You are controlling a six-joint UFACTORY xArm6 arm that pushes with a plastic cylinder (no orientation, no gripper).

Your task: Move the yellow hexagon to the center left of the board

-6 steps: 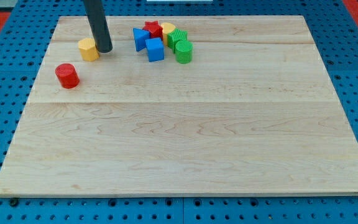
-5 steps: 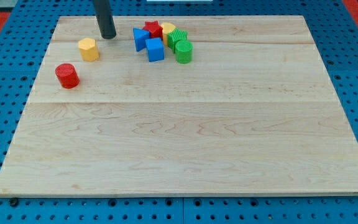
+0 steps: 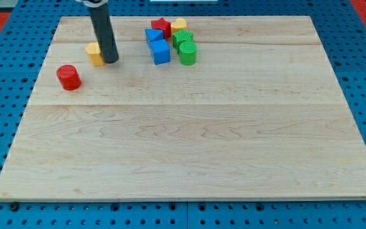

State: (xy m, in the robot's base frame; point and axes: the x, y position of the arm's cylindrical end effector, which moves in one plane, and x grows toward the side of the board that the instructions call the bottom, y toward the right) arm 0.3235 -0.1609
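Observation:
The yellow hexagon [image 3: 94, 54] lies near the board's top left, partly hidden by my dark rod. My tip [image 3: 110, 61] rests on the board touching or just beside the hexagon's right side. A red cylinder [image 3: 68, 77] stands to the lower left of the hexagon, apart from it.
A cluster sits at the top middle: a red star [image 3: 161, 27], a yellow block [image 3: 179, 25], a blue block [image 3: 153, 35], a blue cube [image 3: 161, 52], and two green blocks [image 3: 182, 39] [image 3: 187, 53]. The wooden board [image 3: 189, 140] lies on a blue pegboard.
My tip went up toward the top edge, then came back down to the hexagon's right side. The blue, red and yellow blocks in the cluster have shifted slightly right.

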